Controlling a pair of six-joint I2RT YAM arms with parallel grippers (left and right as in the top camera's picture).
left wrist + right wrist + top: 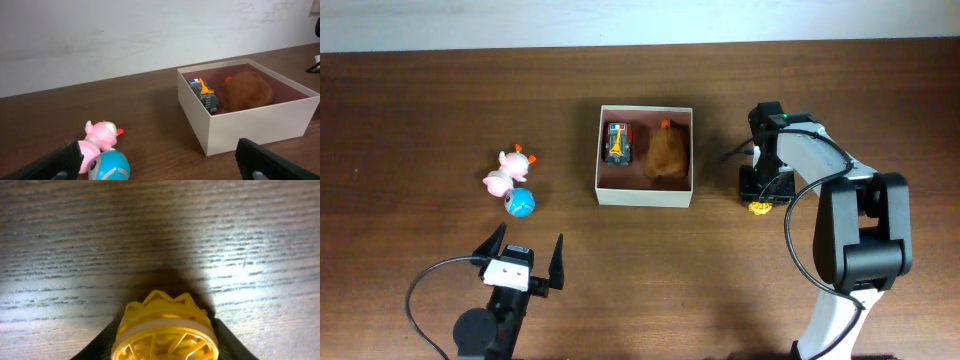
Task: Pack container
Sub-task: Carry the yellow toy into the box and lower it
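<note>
The container is a square cream-walled box with a pinkish-brown inside, at the table's middle; it also shows in the left wrist view. Inside lie a small toy car and a brown furry toy. My right gripper is right of the box, pointing down, shut on a yellow crown-shaped toy close over the table. My left gripper is open and empty near the front left. A pink toy and a blue ball toy lie left of the box.
The dark wooden table reaches a pale wall strip at the back. The right arm's cable arcs beside the box. The left arm's cable loops at the front left.
</note>
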